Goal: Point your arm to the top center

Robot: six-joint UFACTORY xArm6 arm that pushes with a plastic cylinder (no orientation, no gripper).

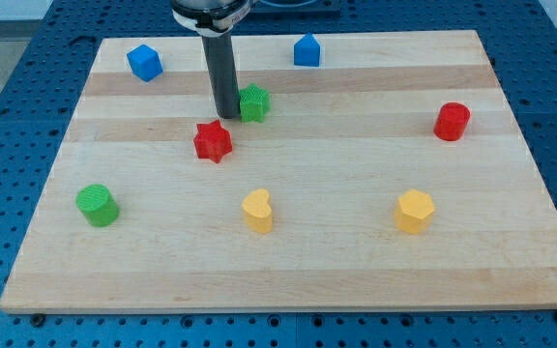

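Observation:
My tip (226, 115) stands on the wooden board (356, 271), left of centre in the upper half. It touches or nearly touches the left side of a green star block (254, 102). A red star block (213, 141) lies just below and left of the tip. A blue cube (144, 62) is at the upper left, and a blue house-shaped block (307, 50) is near the top centre, up and to the right of the tip.
A red cylinder (452, 122) sits at the right. A green cylinder (97, 205) is at the lower left. A yellow heart block (257, 211) and a yellow hexagonal block (415, 211) lie in the lower half.

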